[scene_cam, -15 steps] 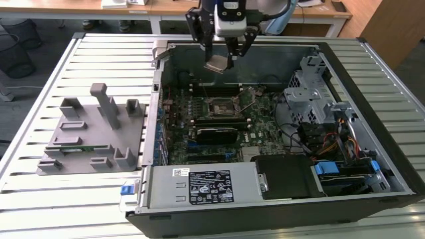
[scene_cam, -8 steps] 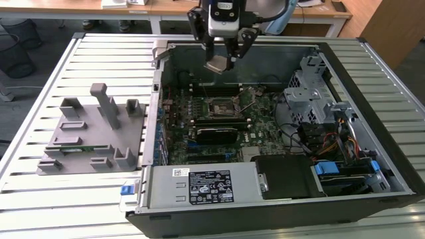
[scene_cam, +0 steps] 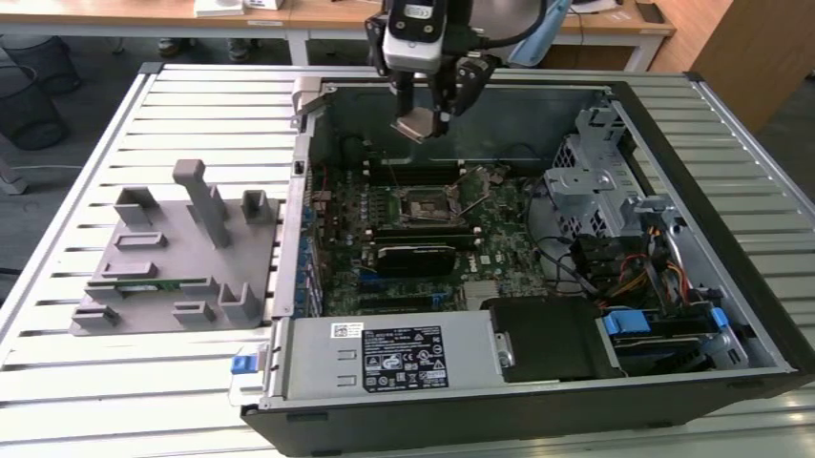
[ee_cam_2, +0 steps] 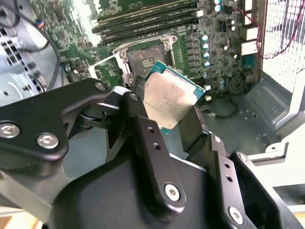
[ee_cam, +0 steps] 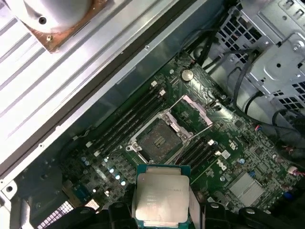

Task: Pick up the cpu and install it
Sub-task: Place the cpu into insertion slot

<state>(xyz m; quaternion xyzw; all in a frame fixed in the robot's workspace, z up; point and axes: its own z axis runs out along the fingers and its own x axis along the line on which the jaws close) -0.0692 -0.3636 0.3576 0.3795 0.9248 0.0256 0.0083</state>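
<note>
- The cpu (ee_cam_2: 169, 98), a flat square chip with a dull silver lid and teal-green rim, hangs tilted above the open motherboard socket (ee_cam: 159, 139).
- The gripper (ee_cam_2: 167, 114) has its jaws pinching the chip's opposite edges.

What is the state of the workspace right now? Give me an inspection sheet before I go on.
Surface: slatted metal table, carrying an open computer case.
Job's things: cpu held above the motherboard, tilted, not yet seated; socket open and bare, its frame lifted.
Clutter: grey parts fixture on the exterior view's left of the case, with a thin green strip lying in it.
Grippers: gripper shut on the cpu's edges.
Cables: coloured wire bundle by the drive bays, apart from the socket.
Surroundings: desks behind the table; black mesh bin on the floor.
</note>
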